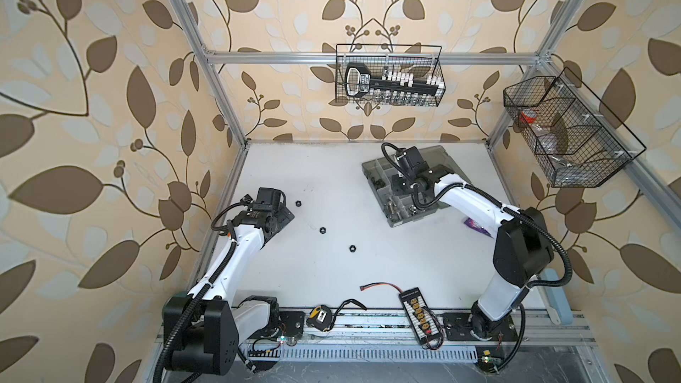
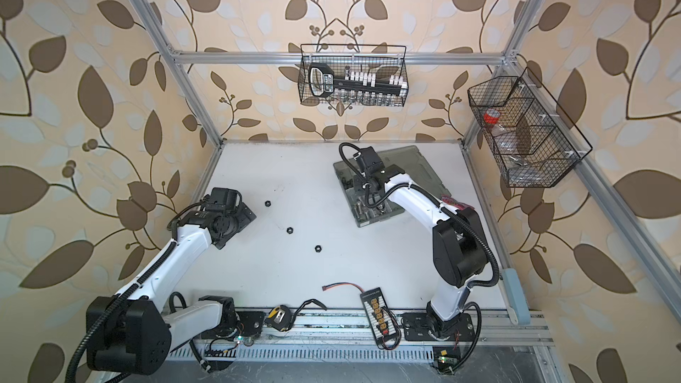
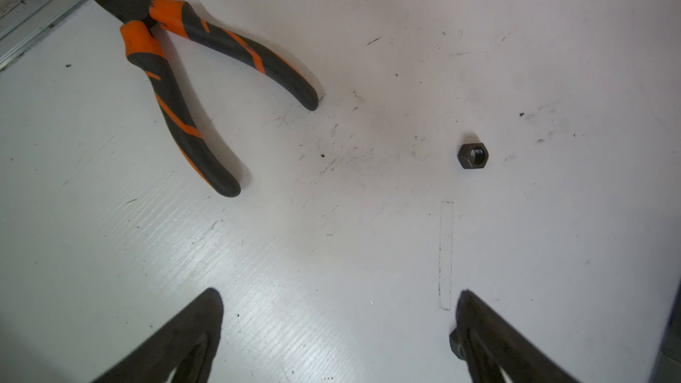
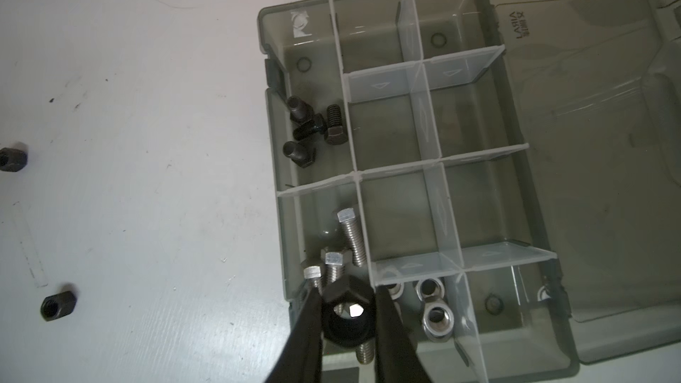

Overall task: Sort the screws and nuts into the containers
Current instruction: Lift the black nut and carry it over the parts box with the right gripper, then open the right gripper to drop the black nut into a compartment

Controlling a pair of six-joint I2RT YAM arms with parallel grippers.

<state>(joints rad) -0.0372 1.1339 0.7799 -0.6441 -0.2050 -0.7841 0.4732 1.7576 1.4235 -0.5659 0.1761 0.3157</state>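
Plainly black hex nut point(image 4: 348, 326) — threaded bore, matte — pinched between right fingers point(image 4: 300, 344).

Matt black nut point(image 4: 341, 291), shiny silver screws point(image 4: 352, 237), translucent grey plastic case point(image 4: 479, 208).

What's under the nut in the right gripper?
Silver hex bolts in a compartment of the grey plastic organizer case; one head shows through the black hex nut. Fingers hide the rest.
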